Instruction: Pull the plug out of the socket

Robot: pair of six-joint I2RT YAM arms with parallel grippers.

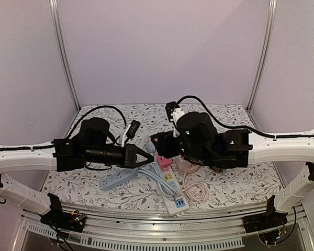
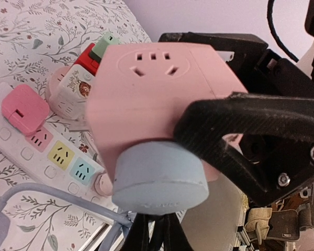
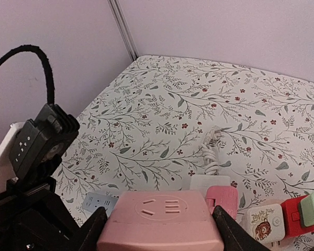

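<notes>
My right gripper (image 3: 159,232) is shut on the pink cube socket (image 3: 162,219), which it holds above the table with a finger (image 3: 91,232) on each side. In the left wrist view the socket (image 2: 157,89) fills the middle. A round blue-grey plug (image 2: 159,178) sits tight against its near face, with no gap showing. My left gripper (image 2: 154,232) is shut at the plug's near end, its black fingers pressed together. From above, both grippers meet at mid-table, the left gripper (image 1: 146,155) touching the plug (image 1: 149,148) beside the socket (image 1: 162,151).
A white power strip (image 1: 170,183) with pink, yellow and blue outlets lies under the grippers. A grey-blue strip (image 1: 115,180) lies to its left. Red and green adapters (image 3: 303,209) and a coiled white cable (image 3: 212,151) lie on the floral cloth (image 3: 199,94). A pink cable coil (image 1: 196,191) lies at front right.
</notes>
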